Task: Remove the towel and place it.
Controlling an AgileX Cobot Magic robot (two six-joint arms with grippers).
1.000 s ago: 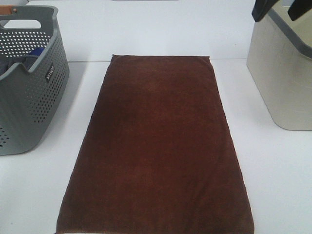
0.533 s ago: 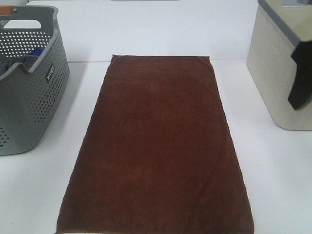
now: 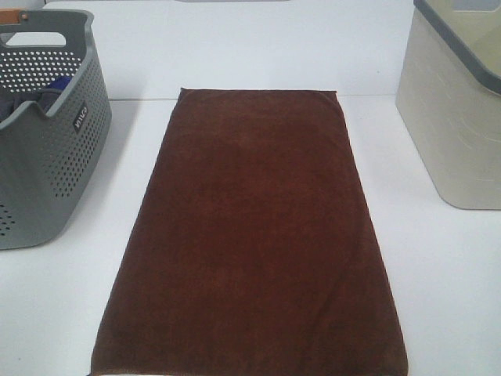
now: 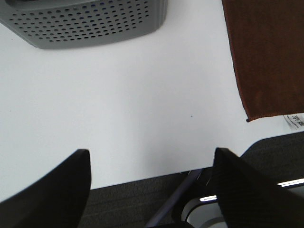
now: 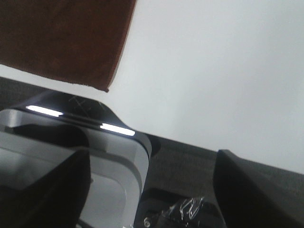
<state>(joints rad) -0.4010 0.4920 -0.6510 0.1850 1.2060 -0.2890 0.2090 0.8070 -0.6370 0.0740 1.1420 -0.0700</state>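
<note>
- The towel (image 3: 250,235) lies flat and spread on the white worktop (image 3: 438,274), between the grey basket (image 3: 47,133) and the cream bin (image 3: 454,125), touching neither as far as we can see.
- Its long axis runs from the worktop's near edge away towards the back; its near end sits at that edge, and the high view crops it there.
- Neither of the 2 arms shows in the high view, so we place them from the wrist views alone.
- The left hand (image 4: 149,183) hangs over the near edge of the worktop with its jaws wide and nothing between them; the towel's near corner (image 4: 249,116) lies off to one side of it, and the grey basket stands further in.
- The right hand (image 5: 152,183) also has its jaws wide and empty; the towel's other near corner (image 5: 107,85) is close by, apart from the fingers.
- We judge both hands about equally near, each to its own corner, so a 2-corner pick at the near end looks natural.
- The grey basket holds a blue cloth item (image 3: 56,82) and something dark beside it, too hidden to name.
- The inside of the cream bin is out of view, so we cannot tell what it holds.
</note>
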